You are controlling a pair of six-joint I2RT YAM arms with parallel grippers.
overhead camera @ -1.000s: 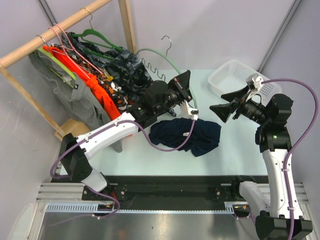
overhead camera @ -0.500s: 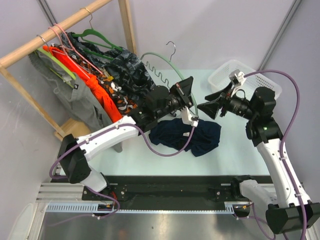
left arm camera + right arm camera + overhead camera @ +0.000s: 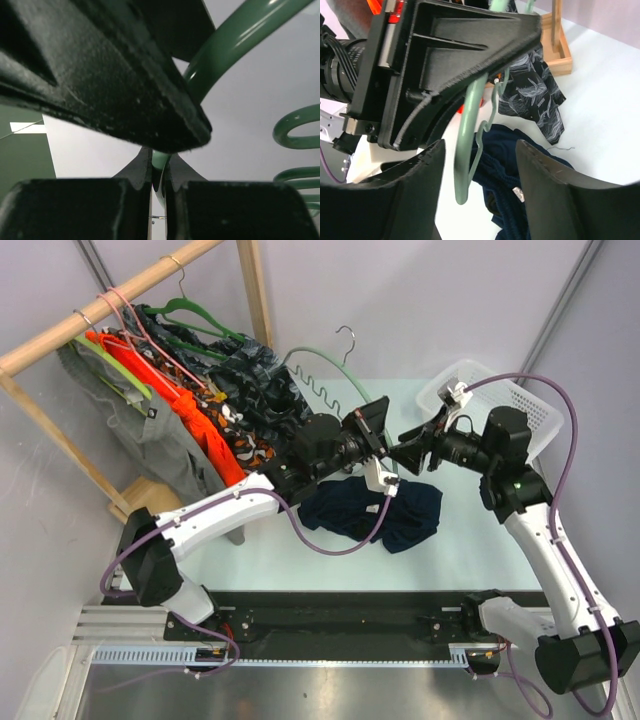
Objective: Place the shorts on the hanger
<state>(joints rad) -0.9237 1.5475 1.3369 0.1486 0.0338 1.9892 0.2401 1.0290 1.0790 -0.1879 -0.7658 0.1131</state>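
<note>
- The plain dark navy blue cloth shorts [image 3: 400, 510] are lying crumpled around the middle of the pale tabletop [image 3: 460, 540], somewhat closer to its near edge. A small white label is showing, and neither claw is touching them.
- Above the shorts, the left claw [image 3: 380, 435] is clenching one end of the large, thin, pale mint-green hanger [image 3: 235, 44]. It is holding the hanger clear of the tabletop, with the wavy bar and wire hook reaching toward the far edge. This is probably meant to steady the hanger in the air while the other arm works.
- Just beside it, the right claw [image 3: 403, 452] is hovering with its fingers apart, straddling the same hanger arm without gripping it. It may be getting ready to share or take over the hold.
- The shorts are therefore sitting below both claws and apart from the hanger, not yet threaded onto it.
- A white latticed plastic basket [image 3: 440, 385] is resting at the far right corner.
- Beyond the far left corner, a wooden rail [image 3: 120, 297] is carrying other garments and hangers.
</note>
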